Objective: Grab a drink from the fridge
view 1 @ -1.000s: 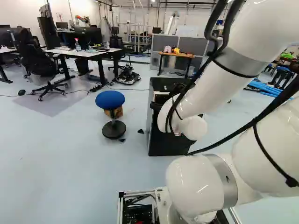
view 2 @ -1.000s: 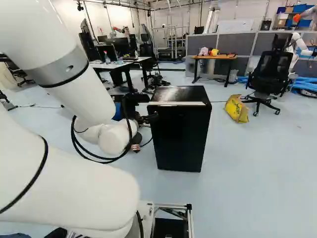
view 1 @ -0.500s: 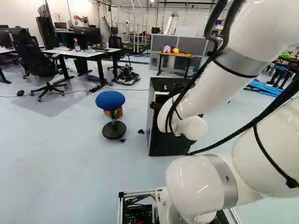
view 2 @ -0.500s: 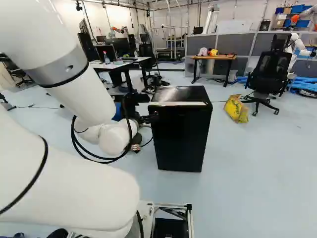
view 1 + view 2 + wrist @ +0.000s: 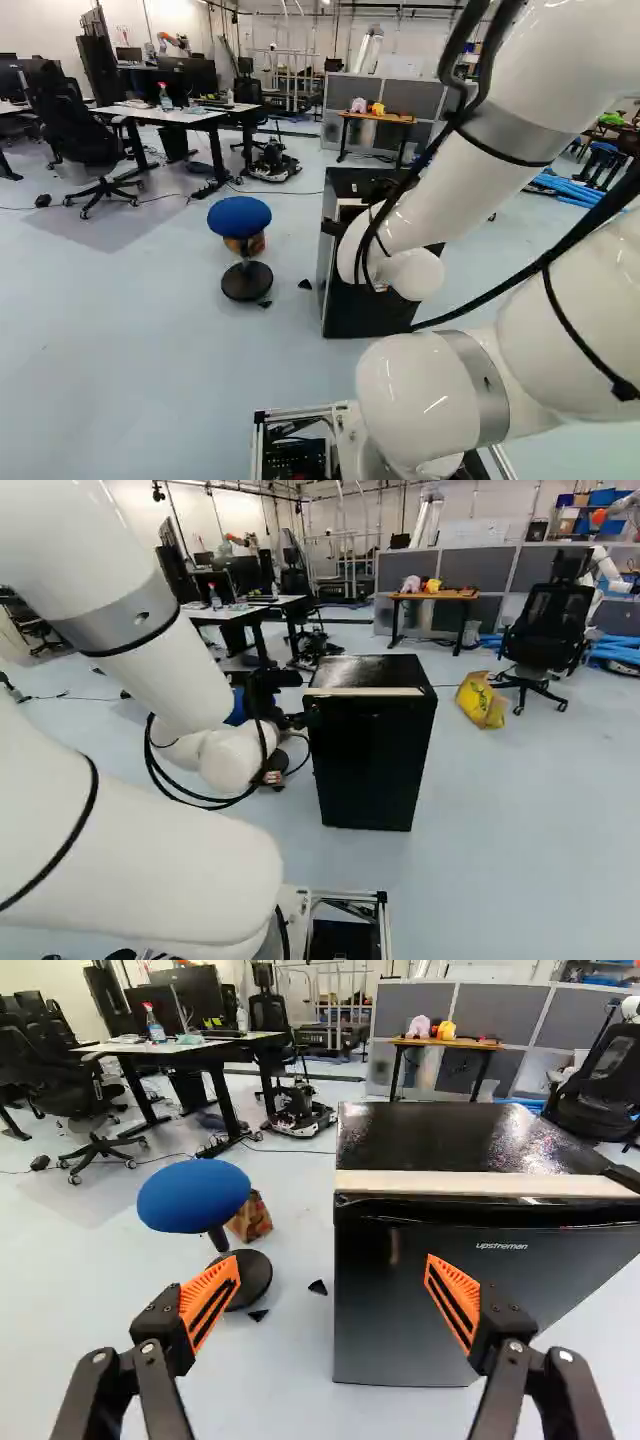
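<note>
In the right base view my gripper (image 5: pixel 295 721), partly hidden by the arm, is near the left front edge of the black fridge (image 5: pixel 370 760). The wrist view shows the gripper (image 5: pixel 330 1305) open, with nothing between its orange pads. One finger stands in front of the fridge door (image 5: pixel 400 1310), the other over the floor beside it, near the stool. Whether either touches anything, I cannot tell. The fridge door is closed, with a pale strip (image 5: pixel 480 1184) along the top front edge. Any drink inside is hidden.
A blue stool (image 5: pixel 239 216) with a black foot stands left of the fridge. Farther back are a desk (image 5: pixel 185 114), office chairs, a small wooden table (image 5: pixel 432 595) and grey partitions. A yellow bag (image 5: pixel 481 700) lies right of the fridge; another robot (image 5: pixel 604 570) stands behind it.
The base has moved a little: fridge, stool and bag have shifted slightly rightward in the base views, and the fridge looks slightly nearer. The arm keeps its pose above its joint.
</note>
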